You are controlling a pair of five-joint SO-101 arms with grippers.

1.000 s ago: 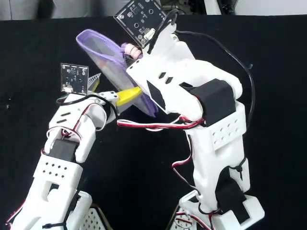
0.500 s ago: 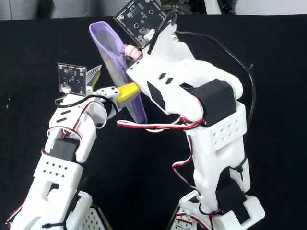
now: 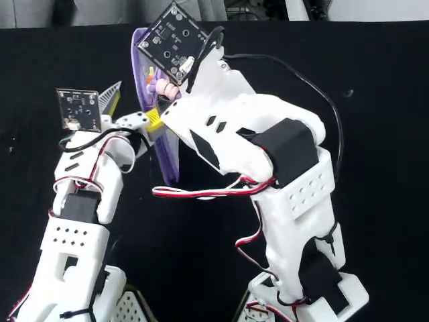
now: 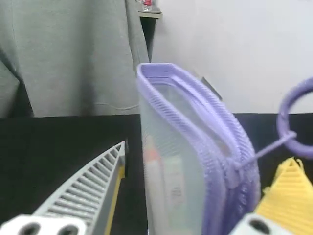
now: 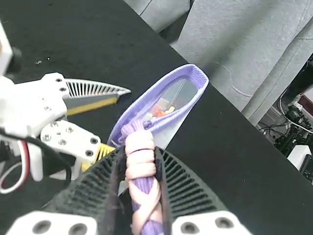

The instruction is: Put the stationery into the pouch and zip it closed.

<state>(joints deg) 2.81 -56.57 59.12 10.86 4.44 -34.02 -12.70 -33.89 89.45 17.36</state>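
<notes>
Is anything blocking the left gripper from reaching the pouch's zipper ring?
Nothing visible does. The pouch sits between the open fingers of the left gripper, and the zipper ring is beside the yellow finger. The right gripper grips the ring.

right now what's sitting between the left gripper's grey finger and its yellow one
The purple pouch, upright; the left wrist view shows it. A gap separates it from the grey finger; the yellow finger sits by its zipper.
</notes>
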